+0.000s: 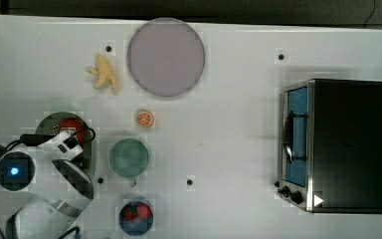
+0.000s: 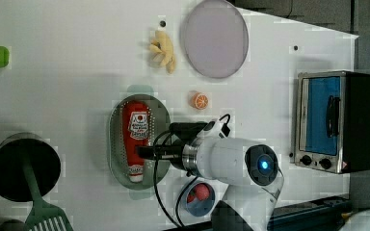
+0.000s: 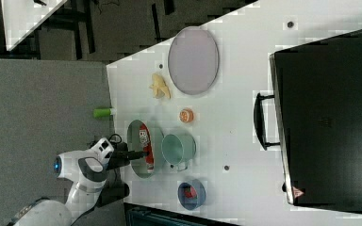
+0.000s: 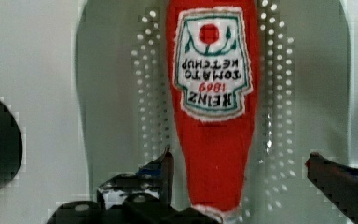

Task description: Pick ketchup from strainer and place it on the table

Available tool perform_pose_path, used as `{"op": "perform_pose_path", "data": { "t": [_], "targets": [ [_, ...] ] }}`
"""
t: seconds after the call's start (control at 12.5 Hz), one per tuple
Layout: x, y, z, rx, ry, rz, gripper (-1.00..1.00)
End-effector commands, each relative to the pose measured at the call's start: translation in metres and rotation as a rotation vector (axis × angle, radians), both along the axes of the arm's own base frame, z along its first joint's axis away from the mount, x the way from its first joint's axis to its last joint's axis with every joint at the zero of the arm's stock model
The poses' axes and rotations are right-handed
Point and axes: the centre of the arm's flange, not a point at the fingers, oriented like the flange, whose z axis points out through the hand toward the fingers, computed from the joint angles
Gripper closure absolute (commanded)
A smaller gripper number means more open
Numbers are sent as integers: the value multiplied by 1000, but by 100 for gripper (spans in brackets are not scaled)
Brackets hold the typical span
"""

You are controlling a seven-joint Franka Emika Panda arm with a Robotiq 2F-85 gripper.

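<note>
Now fingers (image 4: pixel 242 177) astride ketchup (image 4: pixel 212 93), apart.

Your table (image 1: pixel 238 149) is evenly and brightly lit, with only faint shadows. All four views show blocky compression. In your wrist view the bottle (image 4: pixel 212 140) edges look soft.

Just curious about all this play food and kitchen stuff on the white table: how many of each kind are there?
Play food: 4 (ketchup, banana, orange slice, strawberries)
Containers: 5 (strainer, green cup, lilac plate, blue bowl, black pot)
Appliances: 1 (toaster oven)
Other: 2 (green spatula, green bottle)
Total: at least 12
</note>
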Motion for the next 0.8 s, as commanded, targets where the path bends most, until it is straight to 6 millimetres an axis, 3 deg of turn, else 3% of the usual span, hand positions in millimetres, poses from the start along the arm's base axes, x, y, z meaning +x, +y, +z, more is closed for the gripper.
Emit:
{"op": "perform_pose_path", "data": {
  "t": [0.08, 0.4, 0.48, 0.72, 0.8],
  "targets": [
    [6, 9, -10, 35, -13, -70, -100],
    [18, 11, -39, 15, -11, -76, -100],
    [20, 12, -46, 14, -1, -84, -91],
    [22, 20, -53, 23, 2, -81, -19],
    [22, 20, -53, 17, 3, -81, -16]
  ]
}}
